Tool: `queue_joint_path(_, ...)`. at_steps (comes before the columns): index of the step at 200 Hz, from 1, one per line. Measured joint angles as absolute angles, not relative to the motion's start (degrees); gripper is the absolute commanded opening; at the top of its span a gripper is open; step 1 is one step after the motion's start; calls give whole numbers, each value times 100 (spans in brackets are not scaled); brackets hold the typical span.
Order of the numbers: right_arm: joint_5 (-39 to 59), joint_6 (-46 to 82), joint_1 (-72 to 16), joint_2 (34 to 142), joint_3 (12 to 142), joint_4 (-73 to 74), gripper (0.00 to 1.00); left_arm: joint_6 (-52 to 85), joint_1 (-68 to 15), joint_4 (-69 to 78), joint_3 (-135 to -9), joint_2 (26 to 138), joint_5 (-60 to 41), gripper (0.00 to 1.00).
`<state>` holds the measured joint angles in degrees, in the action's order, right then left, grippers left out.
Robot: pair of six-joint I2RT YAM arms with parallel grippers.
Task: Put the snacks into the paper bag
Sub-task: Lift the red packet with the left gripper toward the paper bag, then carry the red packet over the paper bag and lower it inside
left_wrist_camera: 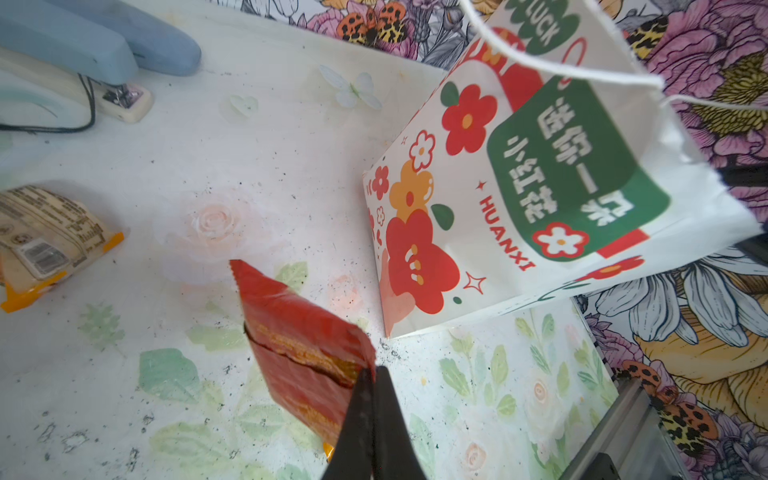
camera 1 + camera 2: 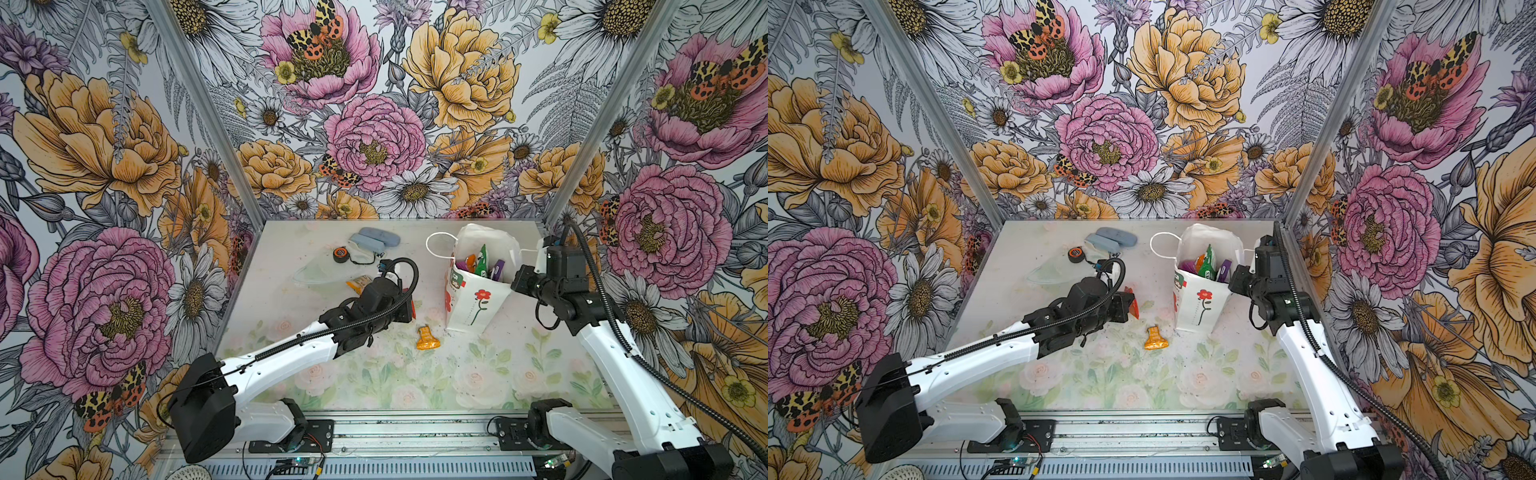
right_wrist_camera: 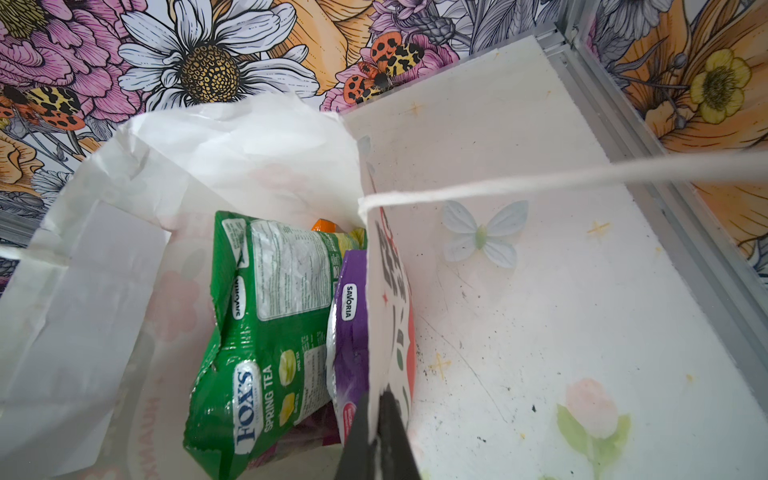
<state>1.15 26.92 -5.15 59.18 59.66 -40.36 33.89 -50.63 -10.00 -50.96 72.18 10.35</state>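
The left hand (image 1: pixel 371 372) is pinched tight on one corner of a red crinkly plastic packet (image 1: pixel 299 332), which sticks out from it near the printed side of the tall white paper bag (image 1: pixel 519 187) without touching it. The right hand (image 3: pixel 376 401) is closed just as tight on the bag's top edge, one finger inside and one outside. The bag stands open-mouthed at the right rear of the table (image 2: pixel 374 374). Inside it stand a green Fox's Spring Tea packet (image 3: pixel 257 332) and a purple Savoria packet (image 3: pixel 349 324), touching each other. A small orange foil packet (image 2: pixel 427 338) lies on the table in front of the bag, between the arms. A beige packet with orange edges (image 1: pixel 45 245) lies beyond the left arm. Further back lie two grey-blue oblong cases (image 2: pixel 376 239) and a round black-orange tape measure (image 2: pixel 340 254).
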Motion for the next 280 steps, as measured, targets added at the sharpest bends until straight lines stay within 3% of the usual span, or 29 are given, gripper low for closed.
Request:
queue_joint_path(97, 117, 2738, -515, 5918, 5966, -4027, 0, 2783, -5151, -1179, -5819, 6904, 1380, 0)
queue_joint_path(156, 132, 2742, -515, 5916, 5966, -4025, 0, 2497, -4517, -1562, -6724, 6713, 1186, 0)
queue_joint_path(280, 268, 2895, -517, 5927, 5966, -3981, 0, 1903, -4825, -2497, -10495, 9113, 327, 0)
